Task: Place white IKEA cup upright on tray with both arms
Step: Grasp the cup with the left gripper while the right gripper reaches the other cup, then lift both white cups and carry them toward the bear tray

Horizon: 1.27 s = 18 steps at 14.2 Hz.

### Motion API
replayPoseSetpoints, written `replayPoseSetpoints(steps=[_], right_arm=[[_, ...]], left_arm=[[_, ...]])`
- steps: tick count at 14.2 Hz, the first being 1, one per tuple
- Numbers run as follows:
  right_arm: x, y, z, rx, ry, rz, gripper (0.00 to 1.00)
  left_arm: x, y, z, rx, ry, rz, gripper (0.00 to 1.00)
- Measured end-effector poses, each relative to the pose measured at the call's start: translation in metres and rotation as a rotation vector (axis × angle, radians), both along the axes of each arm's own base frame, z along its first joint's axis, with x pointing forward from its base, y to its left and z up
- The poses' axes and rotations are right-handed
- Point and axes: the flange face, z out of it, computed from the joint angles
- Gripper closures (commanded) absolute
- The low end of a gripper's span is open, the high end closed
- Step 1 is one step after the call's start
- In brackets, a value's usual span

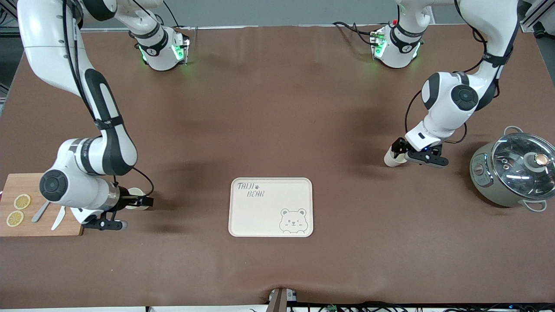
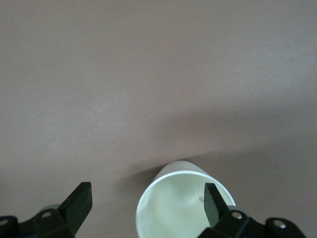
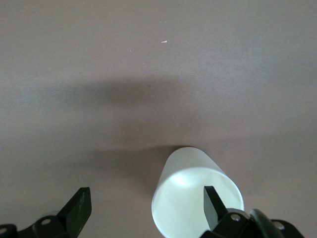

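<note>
Left tool [image 2: 148,194] is being held open astride the white cup [image 2: 173,210] wall; right tool [image 3: 146,196] likewise at the second cup [image 3: 190,198]. Cups are being judged light, rigid, slick; a wall pinch is being favoured.

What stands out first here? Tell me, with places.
The cream tray with its bear face lies bare mid-table, nearer the front camera. Each arm has a white cup at its open jaws: the left gripper around one cup beside the steel pot, the right gripper at another cup beside the wooden board with lemon slices.
</note>
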Motion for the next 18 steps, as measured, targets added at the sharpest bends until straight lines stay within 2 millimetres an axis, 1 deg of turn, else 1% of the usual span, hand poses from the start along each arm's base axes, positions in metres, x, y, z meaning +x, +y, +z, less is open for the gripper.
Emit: replayPoseSetpoints(steps=[1, 2, 3, 4, 5, 6, 7, 8, 9, 12, 14, 16, 17, 18], right_arm=[[0.0, 0.0, -0.007, -0.001, 0.003, -0.001, 0.03], [-0.001, -0.001, -0.013, -0.002, 0.009, -0.001, 0.21], [-0.001, -0.001, -0.016, -0.002, 0.014, -0.001, 0.39], [-0.001, -0.001, -0.018, -0.003, 0.018, -0.002, 0.57], [-0.002, -0.001, -0.019, -0.003, 0.02, -0.002, 0.7], [-0.002, -0.001, -0.019, -0.003, 0.023, -0.002, 0.81], [-0.003, -0.001, -0.02, -0.003, 0.027, -0.001, 0.9], [-0.003, -0.001, -0.02, -0.003, 0.032, -0.001, 0.93], [-0.003, -0.001, -0.02, -0.003, 0.036, -0.001, 1.0], [-0.004, -0.001, -0.02, -0.003, 0.039, 0.0, 1.0], [-0.001, -0.004, -0.011, -0.009, 0.027, 0.0, 1.0], [0.001, 0.002, -0.005, -0.006, 0.014, 0.007, 1.0], [0.004, 0.008, 0.0, -0.004, 0.001, 0.015, 1.0], [0.007, 0.016, 0.006, -0.002, -0.013, 0.025, 1.0]], left_arm=[[-0.002, 0.0, -0.008, -0.004, -0.008, 0.001, 0.0], [-0.003, 0.0, -0.015, -0.005, -0.011, -0.005, 0.12], [-0.004, 0.0, -0.02, -0.005, -0.011, -0.015, 0.99], [-0.004, 0.0, -0.023, -0.005, -0.008, -0.019, 1.0], [-0.006, 0.0, -0.024, -0.004, -0.005, -0.021, 1.0], [-0.006, 0.001, -0.025, -0.004, -0.004, -0.02, 1.0], [-0.006, 0.002, -0.025, -0.004, -0.004, -0.019, 1.0], [-0.006, 0.002, -0.025, -0.004, -0.006, -0.017, 1.0], [-0.006, 0.003, -0.025, -0.004, -0.007, -0.016, 1.0], [-0.003, 0.001, -0.021, -0.01, -0.021, 0.002, 1.0], [0.008, -0.008, -0.011, -0.017, -0.043, 0.009, 1.0], [0.025, -0.023, 0.003, -0.021, -0.031, 0.007, 1.0], [0.036, -0.034, 0.013, -0.022, -0.012, 0.009, 1.0], [0.05, -0.05, 0.025, -0.026, 0.008, 0.025, 1.0]])
